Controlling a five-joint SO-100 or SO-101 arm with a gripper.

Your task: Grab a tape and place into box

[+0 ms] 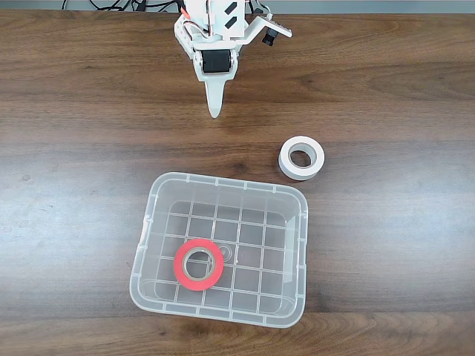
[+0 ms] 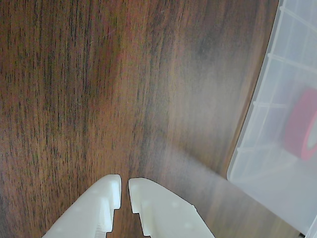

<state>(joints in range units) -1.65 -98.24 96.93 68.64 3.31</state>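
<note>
Dark wood-grain surface [image 1: 89, 111] fills the fixed view, with cables visible along its top edge; the white arm sits at top centre, its gripper [image 1: 216, 110] pointing down the picture, fingers drawn together to a narrow tip, nothing between them; the gripper is well apart from the box. The box [image 1: 151, 208], clear plastic with rounded corners and a grid-patterned bottom, stands in the lower middle of the view; the tape [image 1: 199, 264], a red ring with a grey inner core, lies flat on the box floor, toward the lower left of the interior; a white tape roll [image 1: 301, 158] lies flat on the surface just outside the box's upper right corner, near it but not touching.

Wrist view: the surface [image 2: 99, 89] occupies most of the picture; the gripper [image 2: 124, 184] enters from the bottom edge, its two white fingers separated by only a thin gap, holding nothing; the box [image 2: 257, 148] shows at the right edge, its ribbed wall and one rounded corner visible; the tape [image 2: 303, 126] appears as a red shape inside, blurred through the translucent wall.
</note>
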